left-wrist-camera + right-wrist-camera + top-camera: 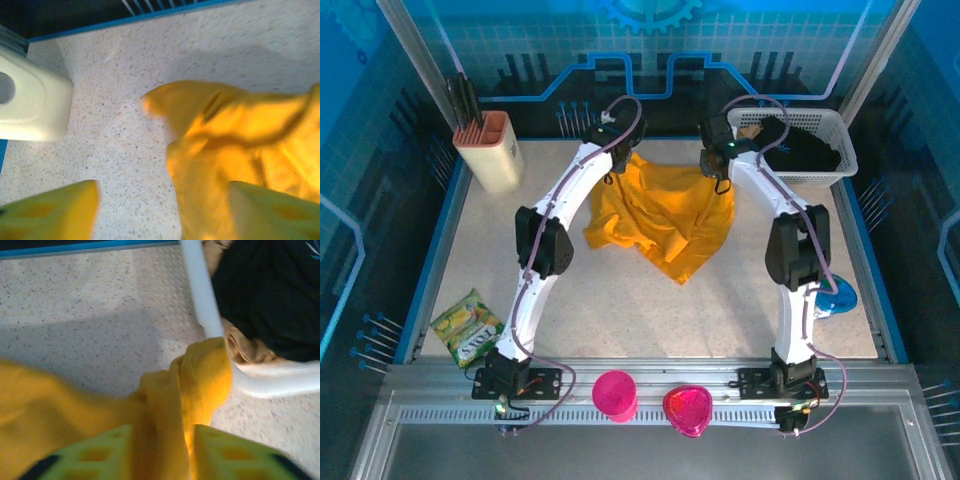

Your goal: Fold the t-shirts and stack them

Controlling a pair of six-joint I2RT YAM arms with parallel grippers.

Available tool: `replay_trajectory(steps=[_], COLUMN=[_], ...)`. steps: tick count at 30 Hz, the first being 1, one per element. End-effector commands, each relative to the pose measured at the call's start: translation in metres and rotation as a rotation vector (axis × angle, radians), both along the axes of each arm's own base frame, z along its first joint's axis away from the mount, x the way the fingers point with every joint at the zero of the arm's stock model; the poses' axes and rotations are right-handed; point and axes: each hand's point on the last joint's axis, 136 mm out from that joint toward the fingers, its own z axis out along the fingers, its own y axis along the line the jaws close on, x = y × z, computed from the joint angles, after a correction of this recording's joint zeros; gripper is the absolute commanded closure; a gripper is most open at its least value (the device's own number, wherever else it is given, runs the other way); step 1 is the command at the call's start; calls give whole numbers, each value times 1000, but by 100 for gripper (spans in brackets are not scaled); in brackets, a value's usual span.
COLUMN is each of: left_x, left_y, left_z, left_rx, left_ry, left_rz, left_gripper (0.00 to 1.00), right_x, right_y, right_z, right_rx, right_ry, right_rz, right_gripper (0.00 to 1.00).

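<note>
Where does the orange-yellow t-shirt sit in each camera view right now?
Top external: the t-shirt lies crumpled mid-picture, slightly above centre.
Left wrist: it covers the right half of the picture, down to the bottom edge.
Right wrist: it lies at lower left, with a fold rising between the fingers of the right pincer.
Shared landmark: the table's blue rim.

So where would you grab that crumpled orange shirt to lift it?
Probably a bunched fold along the far edge of the t-shirt, coming down from above. It lies crumpled on the table, and those folds stand up off the surface, easy to pinch across; the flatter middle offers little to catch.
</note>
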Motion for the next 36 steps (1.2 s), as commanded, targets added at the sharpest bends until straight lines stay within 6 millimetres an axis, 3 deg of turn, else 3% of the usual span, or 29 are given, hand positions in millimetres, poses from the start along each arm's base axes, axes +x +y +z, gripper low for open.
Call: replay_trajectory(steps=[1,4,7,9,14,16,20,25,30,36], left_x=[-22,-41,-73,-98,-167,-184,-198,-197,-188,-186], left_y=[13,16,24,29,35,35,39,43,41,40], left_z=[-1,8,24,23,-20,-42,-85,-115,-129,-154], left_rx=[38,10,-54,-102,-242,-312,-442,-544,-560,-545], left_ry=[78,55,39,78,254,288,323,305,293,346], left_rz=[31,25,38,51,122,157,245,322,331,357], left_gripper=[10,1,1,1,6,10,18,19,20,28], right_x=[-6,-14,-35,-56,-125,-152,-196,-230,-245,-247], right_y=[15,24,29,30,37,42,61,78,87,90], right_z=[-10,-1,7,5,-14,-26,-56,-87,-108,-113], right_rx=[-29,-20,9,28,124,156,220,229,239,230], right_ry=[73,42,40,53,100,133,217,290,329,342], right_rz=[51,73,81,82,92,96,127,140,142,146], right_gripper=[36,25,26,30,39,40,42,43,43,44])
